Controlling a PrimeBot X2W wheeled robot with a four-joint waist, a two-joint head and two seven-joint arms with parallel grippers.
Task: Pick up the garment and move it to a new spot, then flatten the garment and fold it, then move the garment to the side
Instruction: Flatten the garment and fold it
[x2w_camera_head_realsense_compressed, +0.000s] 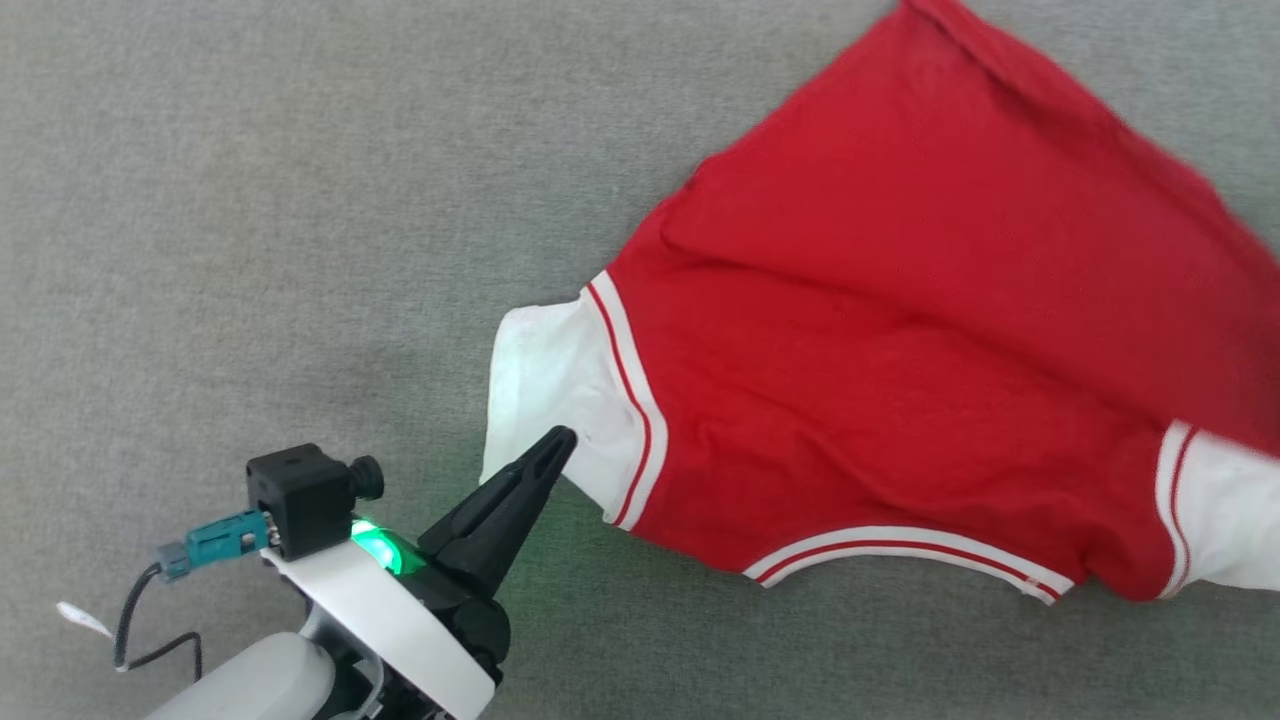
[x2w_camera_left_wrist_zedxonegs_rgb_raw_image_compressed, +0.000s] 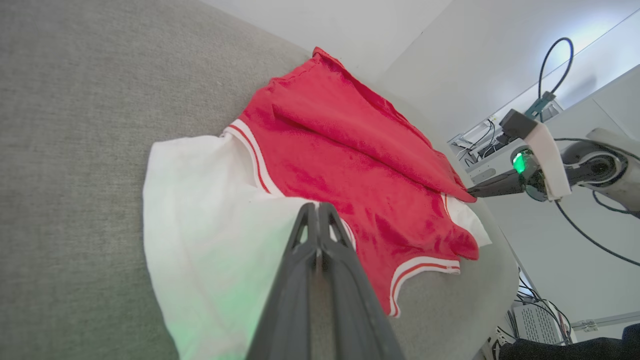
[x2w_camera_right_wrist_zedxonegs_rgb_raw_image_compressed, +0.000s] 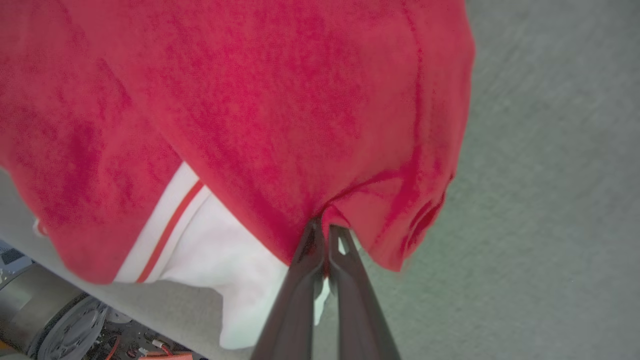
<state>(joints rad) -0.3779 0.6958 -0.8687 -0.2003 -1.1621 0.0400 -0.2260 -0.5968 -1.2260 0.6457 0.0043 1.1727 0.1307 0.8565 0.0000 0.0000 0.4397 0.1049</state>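
The garment (x2w_camera_head_realsense_compressed: 900, 330) is a red shirt with white sleeves and striped white bands, spread over the right of the grey table (x2w_camera_head_realsense_compressed: 250, 200). My left gripper (x2w_camera_head_realsense_compressed: 562, 438) is shut, its tips lying over the white left sleeve (x2w_camera_head_realsense_compressed: 545, 380); the left wrist view has those tips (x2w_camera_left_wrist_zedxonegs_rgb_raw_image_compressed: 317, 206) at the sleeve's seam on the garment (x2w_camera_left_wrist_zedxonegs_rgb_raw_image_compressed: 340, 150). I cannot tell whether any cloth is pinched there. My right gripper (x2w_camera_right_wrist_zedxonegs_rgb_raw_image_compressed: 324, 227) is shut on a bunched red edge of the garment (x2w_camera_right_wrist_zedxonegs_rgb_raw_image_compressed: 250, 100). It also appears as the right gripper (x2w_camera_left_wrist_zedxonegs_rgb_raw_image_compressed: 470, 191) holding a raised red fold.
Bare grey table surface stretches left of and behind the shirt. The table's rounded edge (x2w_camera_left_wrist_zedxonegs_rgb_raw_image_compressed: 500, 280) lies just past the right sleeve, with cables and equipment (x2w_camera_left_wrist_zedxonegs_rgb_raw_image_compressed: 540, 320) below it. A wheeled base (x2w_camera_right_wrist_zedxonegs_rgb_raw_image_compressed: 65, 325) sits under the table edge.
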